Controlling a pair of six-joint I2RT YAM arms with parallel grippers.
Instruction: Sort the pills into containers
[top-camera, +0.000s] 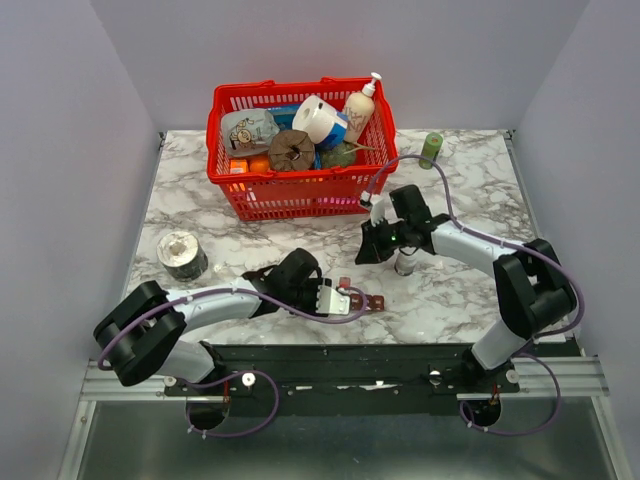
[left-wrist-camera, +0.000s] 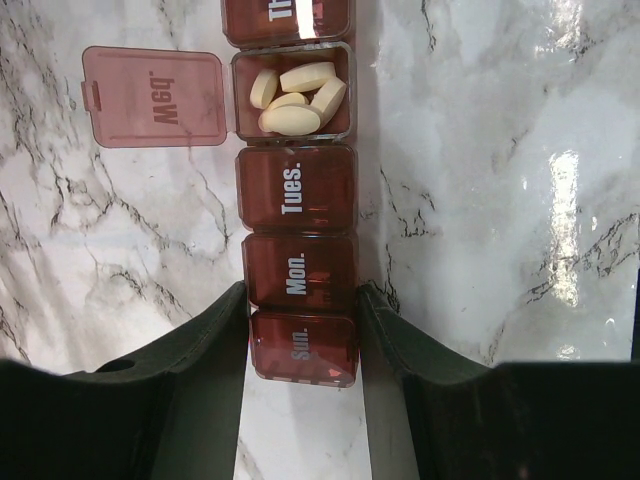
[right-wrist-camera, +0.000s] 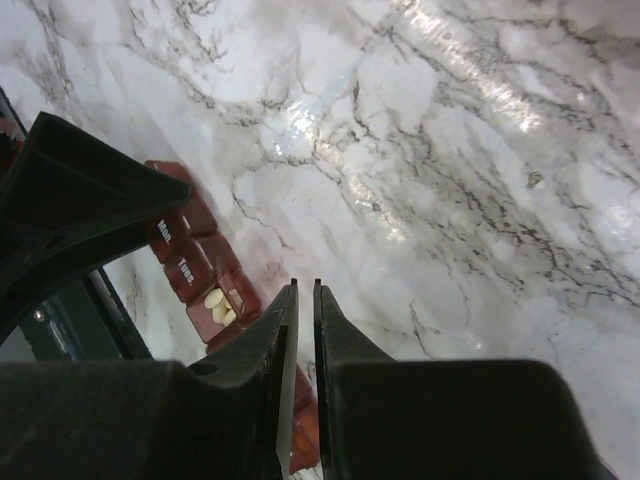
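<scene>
The containers (left-wrist-camera: 297, 190) are one dark red-brown strip of day-labelled compartments lying on the marble. The compartment after "Tues." is open, its lid (left-wrist-camera: 152, 97) folded to the left, with several cream oval pills (left-wrist-camera: 295, 97) inside. My left gripper (left-wrist-camera: 302, 298) is shut on the strip's "Sun."/"Mon." end, a finger pressed on each side; in the top view it (top-camera: 345, 296) holds the strip (top-camera: 372, 303) near the front edge. My right gripper (right-wrist-camera: 306, 285) is shut and empty, above the marble beside the strip (right-wrist-camera: 190, 262); in the top view it (top-camera: 368, 248) hovers behind the strip.
A red basket (top-camera: 262, 188) full of goods stands at the back centre. A small green bottle (top-camera: 431, 149) is at the back right. A tiny clear bottle (top-camera: 405, 264) stands under my right wrist. A grey round tin (top-camera: 182, 254) sits at the left.
</scene>
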